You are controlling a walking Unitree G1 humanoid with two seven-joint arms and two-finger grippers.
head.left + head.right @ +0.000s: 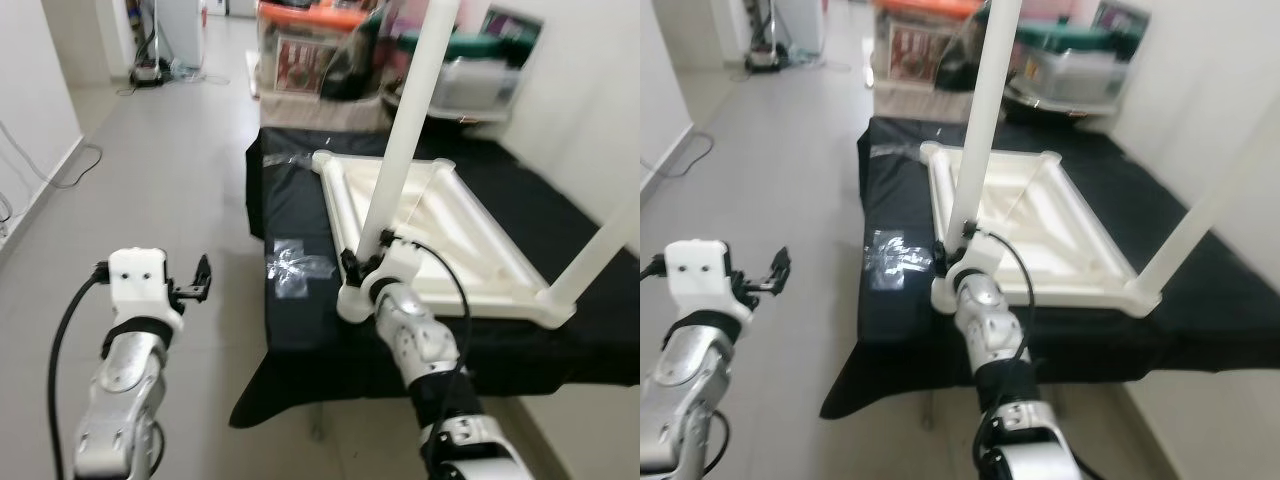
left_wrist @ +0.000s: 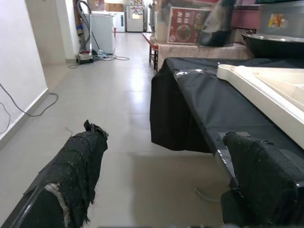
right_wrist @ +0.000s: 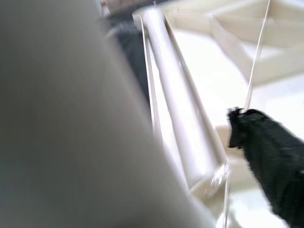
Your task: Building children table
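A white children's table top [image 1: 450,225] lies upside down on a black-covered table [image 1: 290,330]. One white leg [image 1: 405,130] stands upright in its near left corner. A second leg [image 1: 600,250] stands at the near right corner. My right gripper [image 1: 367,255] is at the base of the near left leg, open, with a black finger on each side of it. In the right wrist view the leg [image 3: 71,118] looms blurred and close, with a gap between it and one finger [image 3: 270,166]. My left gripper [image 1: 200,278] hangs open over the floor, left of the table, holding nothing.
Clear tape is stuck on the black cloth near the table's left edge. Boxes and storage bins [image 1: 320,55] stand behind the table. A white wall [image 1: 590,90] is close on the right. A cable [image 1: 75,165] trails across the open tiled floor [image 1: 170,180] on the left.
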